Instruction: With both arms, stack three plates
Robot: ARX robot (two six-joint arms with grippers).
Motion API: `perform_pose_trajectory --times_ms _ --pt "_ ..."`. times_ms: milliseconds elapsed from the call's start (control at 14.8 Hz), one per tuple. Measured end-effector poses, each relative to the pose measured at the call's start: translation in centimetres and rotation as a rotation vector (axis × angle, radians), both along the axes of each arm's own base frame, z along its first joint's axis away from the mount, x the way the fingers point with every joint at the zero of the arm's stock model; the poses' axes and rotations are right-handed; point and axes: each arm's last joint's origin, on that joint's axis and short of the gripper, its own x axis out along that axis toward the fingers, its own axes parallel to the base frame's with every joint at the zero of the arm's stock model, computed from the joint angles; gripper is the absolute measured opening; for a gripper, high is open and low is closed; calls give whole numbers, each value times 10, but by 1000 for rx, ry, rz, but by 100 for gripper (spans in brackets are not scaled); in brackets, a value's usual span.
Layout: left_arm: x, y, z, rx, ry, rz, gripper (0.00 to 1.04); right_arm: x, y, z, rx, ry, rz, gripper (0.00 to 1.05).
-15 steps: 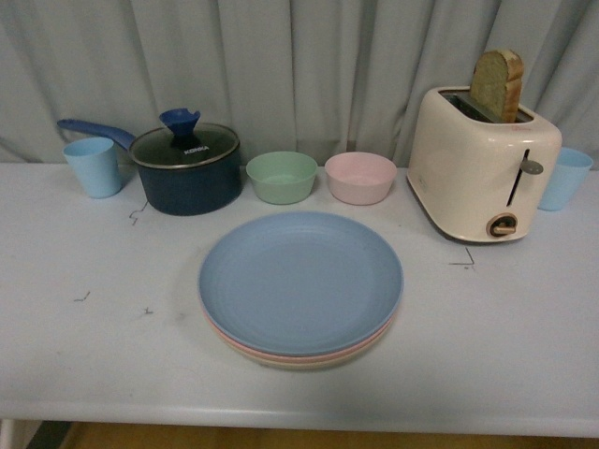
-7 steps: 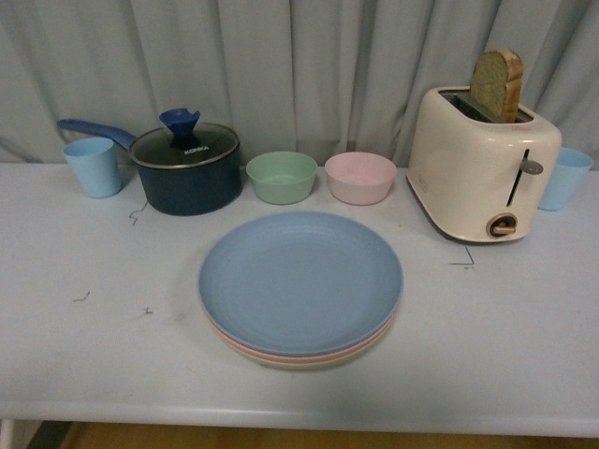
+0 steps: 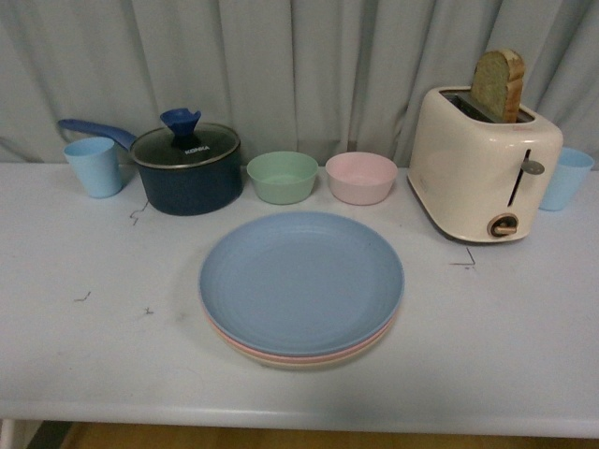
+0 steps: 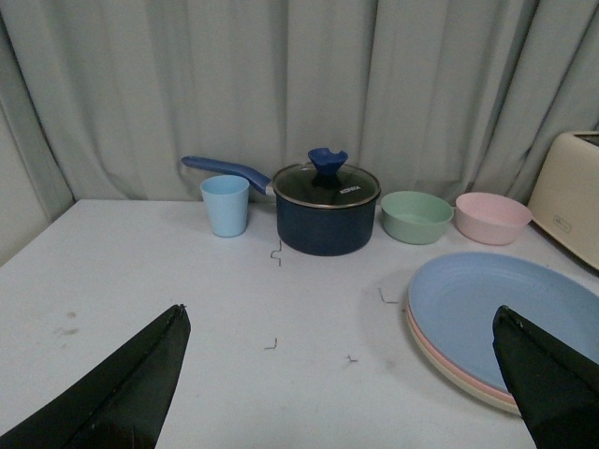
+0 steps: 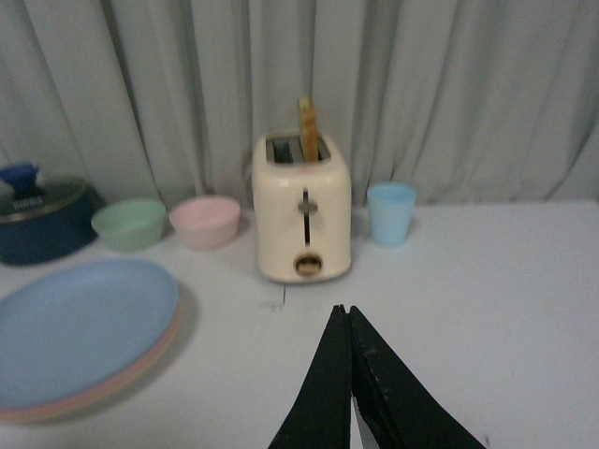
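Observation:
The three plates stand in one stack at the middle of the table. The light blue plate (image 3: 300,279) lies on top, the pink plate (image 3: 245,347) shows as a thin rim under it, and the beige plate (image 3: 309,361) is at the bottom. The stack also shows in the left wrist view (image 4: 505,313) and the right wrist view (image 5: 80,323). Neither arm shows in the front view. My left gripper (image 4: 342,323) is open and empty, above the table left of the stack. My right gripper (image 5: 343,313) is shut on nothing, above the table right of the stack.
Along the back stand a light blue cup (image 3: 94,166), a dark blue lidded pot (image 3: 185,168), a green bowl (image 3: 282,176), a pink bowl (image 3: 360,177), a cream toaster (image 3: 482,164) holding a bread slice (image 3: 497,84), and another blue cup (image 3: 564,178). A curtain hangs behind.

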Motion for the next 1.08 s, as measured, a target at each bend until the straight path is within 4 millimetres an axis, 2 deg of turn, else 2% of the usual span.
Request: perform_pose_trajectory --times_ms 202,270,675,1080 --pt "0 0 0 0 0 -1 98 0 0 -1 -1 11 0 3" --pt "0 0 0 0 0 0 98 0 0 -1 0 10 0 42" --pt "0 0 0 0 0 -1 98 0 0 -1 0 10 0 98" --pt "0 0 0 0 0 0 98 0 0 -1 0 10 0 98"
